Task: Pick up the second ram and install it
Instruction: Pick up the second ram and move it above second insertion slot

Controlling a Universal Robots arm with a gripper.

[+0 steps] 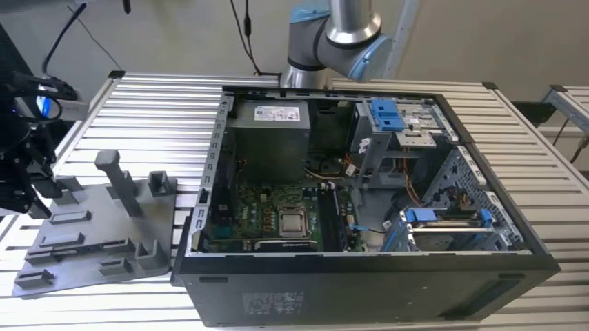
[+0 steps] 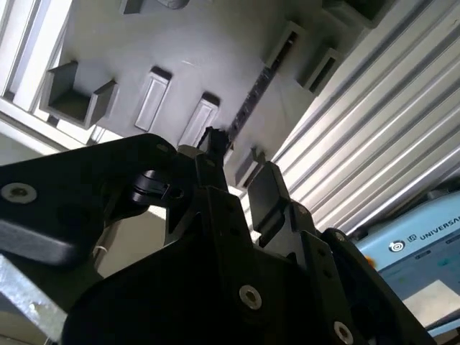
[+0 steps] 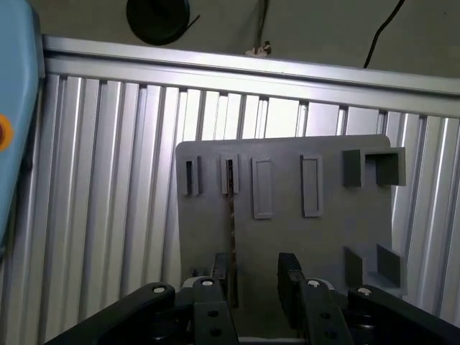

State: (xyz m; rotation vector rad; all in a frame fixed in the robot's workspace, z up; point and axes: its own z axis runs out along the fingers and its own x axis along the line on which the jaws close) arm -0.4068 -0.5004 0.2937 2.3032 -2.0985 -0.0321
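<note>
claw (image 3: 253, 277) is held spread above the grey tray (image 3: 323, 237) on the counter (image 3: 108, 180). the ram (image 3: 231, 215) is seen between its fingers, stood on edge in a slot near one tray edge.

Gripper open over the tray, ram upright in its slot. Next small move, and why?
Likely a slight sideways shift to centre the gripper on the second ram: its jaws stand open over the grey tray, but in the first wrist view the stick, on edge, lies close to one finger rather than midway.
</note>
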